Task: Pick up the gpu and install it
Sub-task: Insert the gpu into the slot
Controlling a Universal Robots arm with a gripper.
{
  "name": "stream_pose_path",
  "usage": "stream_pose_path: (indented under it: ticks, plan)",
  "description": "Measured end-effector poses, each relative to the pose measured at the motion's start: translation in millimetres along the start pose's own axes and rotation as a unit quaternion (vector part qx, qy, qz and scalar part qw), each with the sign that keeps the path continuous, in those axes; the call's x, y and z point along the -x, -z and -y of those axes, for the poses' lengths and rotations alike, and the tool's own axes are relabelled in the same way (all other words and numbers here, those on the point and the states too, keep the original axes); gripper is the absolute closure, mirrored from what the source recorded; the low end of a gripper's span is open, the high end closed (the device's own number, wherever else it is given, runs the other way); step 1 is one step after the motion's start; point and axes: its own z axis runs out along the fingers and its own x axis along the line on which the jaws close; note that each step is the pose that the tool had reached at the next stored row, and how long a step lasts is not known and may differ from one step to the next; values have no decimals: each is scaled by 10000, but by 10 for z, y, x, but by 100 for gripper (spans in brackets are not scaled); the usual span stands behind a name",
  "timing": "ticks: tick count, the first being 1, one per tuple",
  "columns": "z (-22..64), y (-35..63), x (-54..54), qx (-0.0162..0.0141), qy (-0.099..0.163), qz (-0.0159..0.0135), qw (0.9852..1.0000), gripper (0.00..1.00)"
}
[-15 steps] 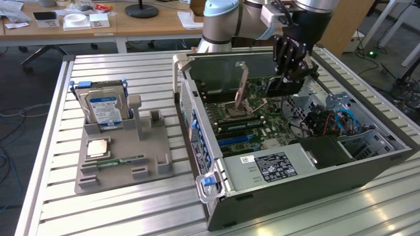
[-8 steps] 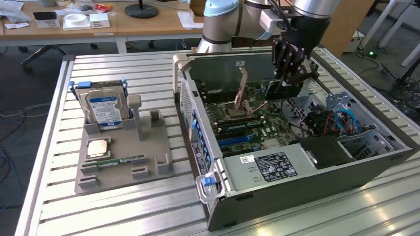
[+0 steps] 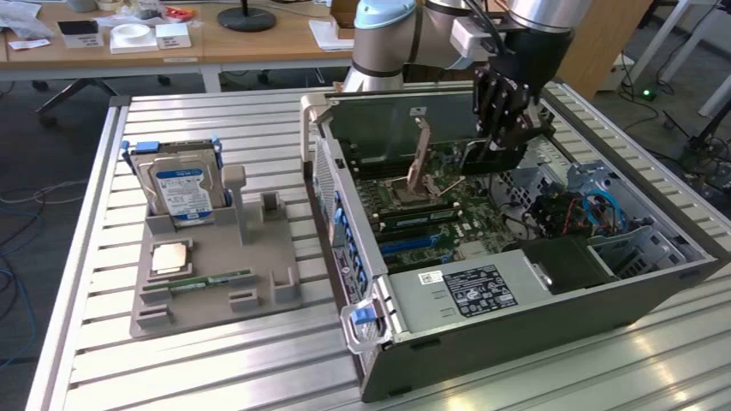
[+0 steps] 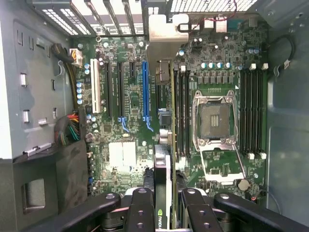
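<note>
My gripper (image 3: 504, 128) hangs over the open computer case (image 3: 377, 282) and is shut on the gpu (image 3: 491, 156), a thin black card held on edge above the motherboard. In the wrist view the gpu (image 4: 163, 164) runs edge-on between my two black fingers (image 4: 140, 208), with its pale metal bracket (image 4: 166, 34) at the end towards the case's slot openings. It hovers over the board between the blue expansion slot (image 4: 145, 92) and the nearest memory slots (image 4: 181, 111). I cannot tell how high it is above the board.
The open processor socket (image 4: 215, 118) lies beside the memory slots. A silver-grey power supply (image 3: 491, 289) fills the case's near end. On the exterior view's left, a grey fixture (image 3: 269, 295) holds a hard drive (image 3: 183, 188), a processor chip (image 3: 171, 255) and a memory stick (image 3: 211, 281).
</note>
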Motion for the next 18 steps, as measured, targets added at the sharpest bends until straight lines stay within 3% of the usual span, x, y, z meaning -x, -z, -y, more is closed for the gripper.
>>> stream_pose_path:
  ticks: [6, 18]
  plan:
    - [-101, -5, -5, 0, 0, 1, 10000, 73]
    - [-105, -134, -34, 0, 1, -1, 10000, 73]
